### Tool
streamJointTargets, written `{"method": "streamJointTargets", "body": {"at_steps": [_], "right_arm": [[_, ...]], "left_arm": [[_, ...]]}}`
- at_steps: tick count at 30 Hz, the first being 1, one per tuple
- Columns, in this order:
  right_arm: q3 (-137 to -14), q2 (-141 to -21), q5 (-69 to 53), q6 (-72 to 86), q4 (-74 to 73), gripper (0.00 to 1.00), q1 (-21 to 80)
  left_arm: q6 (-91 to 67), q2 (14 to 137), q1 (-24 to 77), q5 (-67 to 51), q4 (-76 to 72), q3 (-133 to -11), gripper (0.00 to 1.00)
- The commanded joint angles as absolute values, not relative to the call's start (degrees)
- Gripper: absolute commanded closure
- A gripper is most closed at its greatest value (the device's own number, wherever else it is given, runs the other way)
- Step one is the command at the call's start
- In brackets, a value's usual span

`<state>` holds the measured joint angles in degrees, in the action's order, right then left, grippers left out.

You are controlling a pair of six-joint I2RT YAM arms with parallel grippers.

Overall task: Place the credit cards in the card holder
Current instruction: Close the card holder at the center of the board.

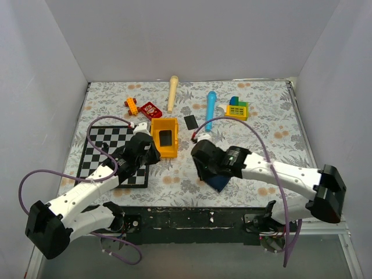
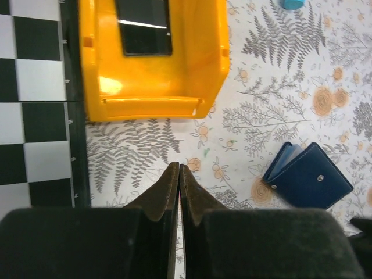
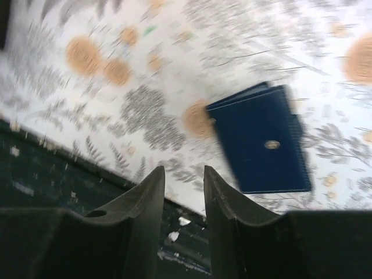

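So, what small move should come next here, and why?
Probably slide the right tool, slightly open and empty, over the wallet and lower onto it. The wallet lies folded shut, and one card sits in the yellow bin, so opening the wallet likely comes first.

I see my L gripper (image 2: pixel 179 170) w/ jaws pressed together, nothing between, arm stretched fwd and inward. R gripper (image 3: pixel 184 174) has a narrow gap btwn fingers, empty, wrist pitched down.
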<state>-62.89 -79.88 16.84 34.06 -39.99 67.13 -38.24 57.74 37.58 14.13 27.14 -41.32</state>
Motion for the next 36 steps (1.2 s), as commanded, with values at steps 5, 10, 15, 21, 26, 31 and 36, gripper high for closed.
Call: {"method": "streamJointTargets", "body": {"at_steps": [5, 10, 15, 21, 26, 31, 36], "right_arm": [[-54.6, -71.1, 24.3, 40.4, -46.6, 0.71, 46.5], [-55.1, -77.5, 28.3, 38.7, -49.9, 0.73, 45.8], [-53.9, -84.1, 20.8, 35.5, -44.0, 0.76, 45.9], [-50.5, -83.2, 9.2, 33.2, -35.5, 0.77, 46.1], [-47.1, -82.0, -5.3, 36.3, -26.4, 0.78, 46.8], [-45.8, -83.3, -11.3, 39.5, -17.5, 0.79, 51.4], [-44.2, -81.7, -12.6, 40.7, -12.6, 0.74, 52.4]], "left_arm": [[-37.1, 67.2, 47.9, 10.6, 17.2, -44.7, 1.00], [-39.3, 73.3, 51.0, 8.4, 14.5, -45.4, 1.00], [-39.6, 75.7, 51.9, 7.7, 13.9, -45.4, 1.00], [-39.0, 78.5, 52.3, 6.9, 13.8, -45.6, 1.00], [-39.3, 80.9, 52.5, 6.3, 13.5, -46.1, 1.00], [-39.0, 82.6, 52.6, 5.6, 13.6, -47.0, 1.00], [-38.9, 83.1, 52.7, 6.1, 14.6, -47.7, 1.00]]}}
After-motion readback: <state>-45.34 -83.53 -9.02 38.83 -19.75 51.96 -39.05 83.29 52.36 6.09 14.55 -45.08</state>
